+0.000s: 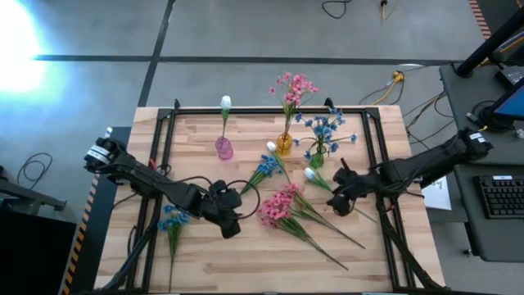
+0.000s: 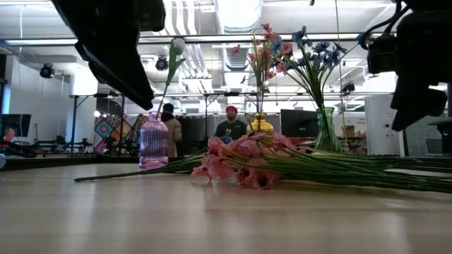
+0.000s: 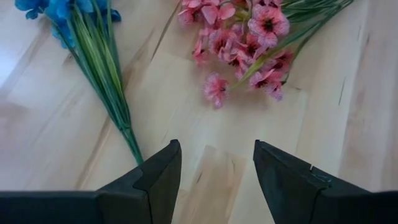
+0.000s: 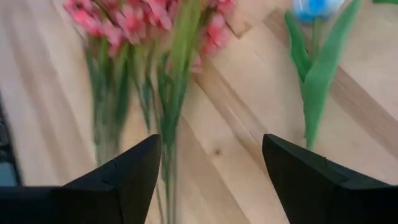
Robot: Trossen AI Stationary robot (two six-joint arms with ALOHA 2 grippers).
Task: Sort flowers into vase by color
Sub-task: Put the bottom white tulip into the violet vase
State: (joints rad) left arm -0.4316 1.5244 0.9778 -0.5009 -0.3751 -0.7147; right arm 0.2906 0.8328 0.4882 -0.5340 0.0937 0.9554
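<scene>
Three vases stand at the table's far side. A purple one (image 1: pixel 223 148) holds a white bud, a yellow one (image 1: pixel 284 145) holds pink blossoms, and a green one (image 1: pixel 317 159) holds blue blossoms. Lying flat on the wood are a pink bunch (image 1: pixel 279 205) (image 3: pixel 249 37), a blue flower (image 1: pixel 264 169) (image 3: pixel 93 50), a white bud (image 1: pixel 309 174) (image 4: pixel 314 9) and a second blue flower (image 1: pixel 172 220) near the left edge. My left gripper (image 1: pixel 237 206) (image 3: pixel 217 163) is open, hovering between the blue flower's stem and the pink blossoms. My right gripper (image 1: pixel 337 201) (image 4: pixel 211 158) is open above the pink stems (image 4: pixel 168 106).
A black frame rail (image 1: pixel 270 109) runs around the tabletop. The bare wood near the front edge (image 1: pixel 246 266) is free. Long pink stems fan toward the near right corner (image 1: pixel 336 246). People stand in the room behind the table (image 2: pixel 229 123).
</scene>
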